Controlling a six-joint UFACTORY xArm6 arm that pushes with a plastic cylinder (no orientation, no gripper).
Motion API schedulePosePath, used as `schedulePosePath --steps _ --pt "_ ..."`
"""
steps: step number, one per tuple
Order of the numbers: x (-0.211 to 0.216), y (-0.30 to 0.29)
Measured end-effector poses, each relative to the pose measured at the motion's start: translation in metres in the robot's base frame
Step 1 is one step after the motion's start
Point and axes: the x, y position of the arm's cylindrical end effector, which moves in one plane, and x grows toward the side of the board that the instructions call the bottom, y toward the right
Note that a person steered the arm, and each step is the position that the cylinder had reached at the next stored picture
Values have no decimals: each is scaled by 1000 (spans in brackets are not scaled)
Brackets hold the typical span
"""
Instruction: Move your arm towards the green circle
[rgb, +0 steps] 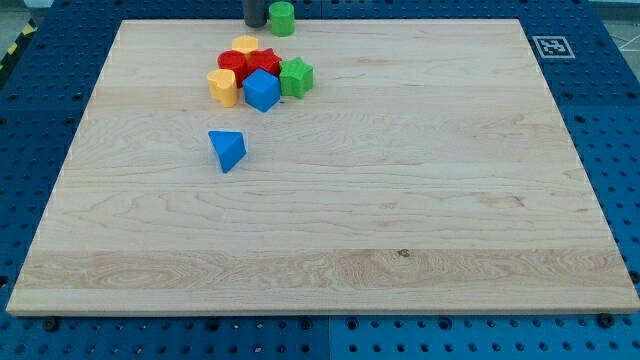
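The small green plastic cylinder, the green circle, stands at the counter's top edge, left of centre. My tip is just beside it on the view's left, perhaps touching. The arm carries no pincer, so there is no hold to report. I judge the approach nearly done: ease right slowly and avoid shoving it off the edge. Below lies a cluster of coloured blocks, then a lone blue wedge-shaped block. The pale wooden counter rests on blue perforated panels.

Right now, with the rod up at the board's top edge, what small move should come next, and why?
Probably a short nudge toward the view's right. My tip sits at the view's top edge, just left of the green circle and almost touching it; the block cluster lies below, out of the way.
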Motion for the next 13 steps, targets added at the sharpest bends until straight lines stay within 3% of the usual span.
schedulePosePath --steps 1,2,3,4,5,6,7,8,10,13 --pt "-1 12" --pt "0 66" --pt "3 73" --pt "62 85" --pt "90 128" --pt "82 213" --pt "32 278" --pt "-2 278" --pt "-2 271" --pt "-1 119"
